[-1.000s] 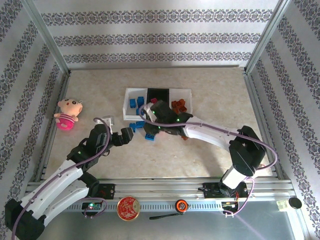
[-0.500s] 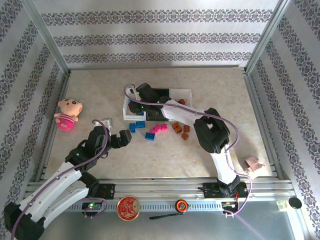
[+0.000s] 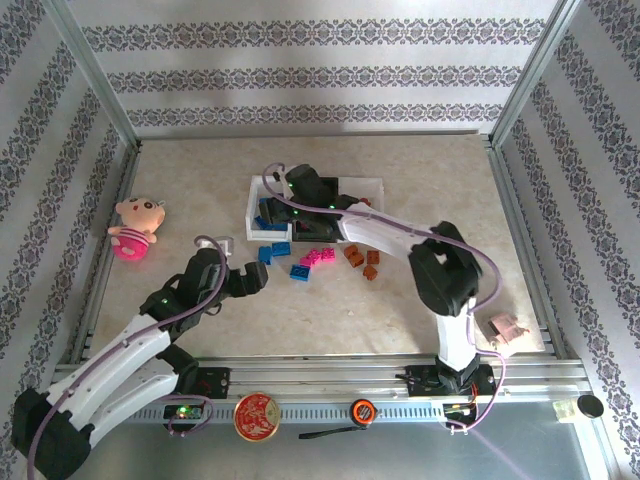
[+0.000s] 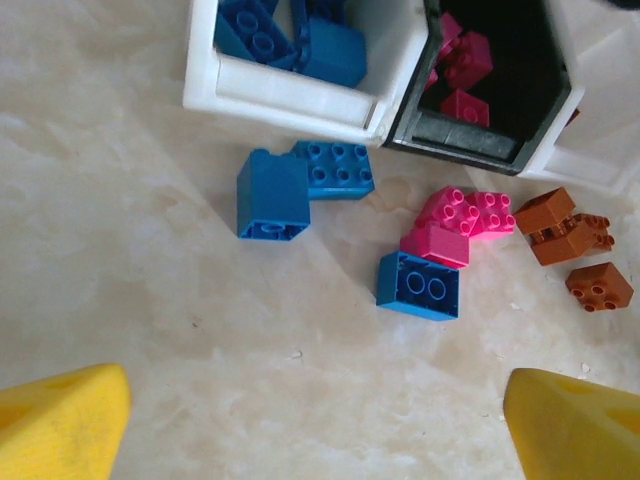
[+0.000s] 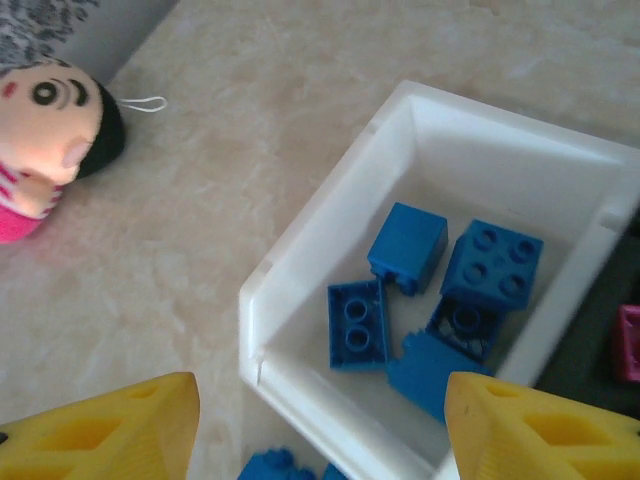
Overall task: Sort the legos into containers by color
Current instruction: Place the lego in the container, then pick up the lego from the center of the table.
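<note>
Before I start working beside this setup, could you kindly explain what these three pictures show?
These are two robot arms bolted at the near edge of a table. One picture looks down from above. The other two come from a camera on each wrist, with that arm's yellow fingertips at the bottom. The right tool hangs open over a white tray of blue bricks; beside it a black tray holds pink ones. The left tool is open above loose blue bricks, pink bricks and orange-brown bricks. Neither tool holds anything. A plush doll lies left.
</note>
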`<act>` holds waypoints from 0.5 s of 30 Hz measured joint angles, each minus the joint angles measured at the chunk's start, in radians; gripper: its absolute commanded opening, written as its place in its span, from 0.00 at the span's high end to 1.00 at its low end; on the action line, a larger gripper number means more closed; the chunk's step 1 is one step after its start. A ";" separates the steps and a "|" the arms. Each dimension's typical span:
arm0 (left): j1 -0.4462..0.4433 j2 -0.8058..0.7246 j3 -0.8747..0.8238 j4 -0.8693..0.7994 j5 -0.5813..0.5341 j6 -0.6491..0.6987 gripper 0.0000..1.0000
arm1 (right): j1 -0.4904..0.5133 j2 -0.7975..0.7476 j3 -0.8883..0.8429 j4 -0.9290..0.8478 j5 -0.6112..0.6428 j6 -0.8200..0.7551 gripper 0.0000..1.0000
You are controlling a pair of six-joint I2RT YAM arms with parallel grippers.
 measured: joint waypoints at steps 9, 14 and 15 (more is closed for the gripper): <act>-0.002 0.368 0.092 0.097 0.004 0.067 0.24 | 0.000 -0.319 -0.410 0.117 -0.003 0.042 0.33; -0.008 0.543 0.157 0.159 -0.044 0.124 0.27 | 0.000 -0.437 -0.571 0.126 0.000 0.069 0.33; -0.008 0.566 0.164 0.173 -0.052 0.132 0.29 | 0.000 -0.461 -0.592 0.129 0.001 0.075 0.33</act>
